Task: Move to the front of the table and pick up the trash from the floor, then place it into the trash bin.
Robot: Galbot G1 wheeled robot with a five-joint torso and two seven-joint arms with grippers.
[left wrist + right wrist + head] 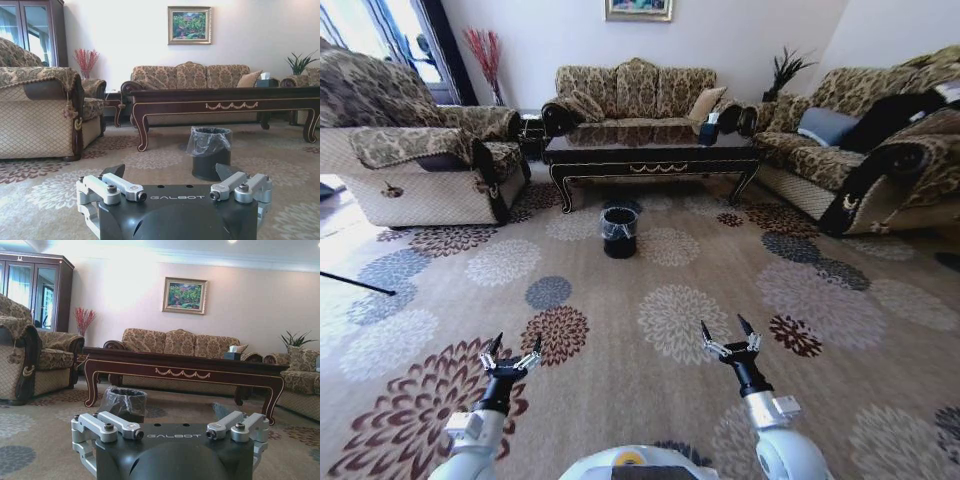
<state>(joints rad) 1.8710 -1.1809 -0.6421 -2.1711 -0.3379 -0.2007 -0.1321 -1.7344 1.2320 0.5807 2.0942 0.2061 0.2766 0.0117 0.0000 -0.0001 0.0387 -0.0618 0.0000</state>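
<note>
Both grippers, left gripper [513, 352] lower left and right gripper [727, 336] lower right, hang wide open and empty. The trash bin [619, 231] stands centre frame on the floor [620, 290], before the table [650, 155]. No trash can be made out; it is probably light, needing a gentle pinch.

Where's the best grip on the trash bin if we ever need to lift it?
Probably the rim of the trash bin, from straight above, one side pinched between the jaws. It stands upright and open-topped on the floor before the table, too wide to span. The liner there may slip.
</note>
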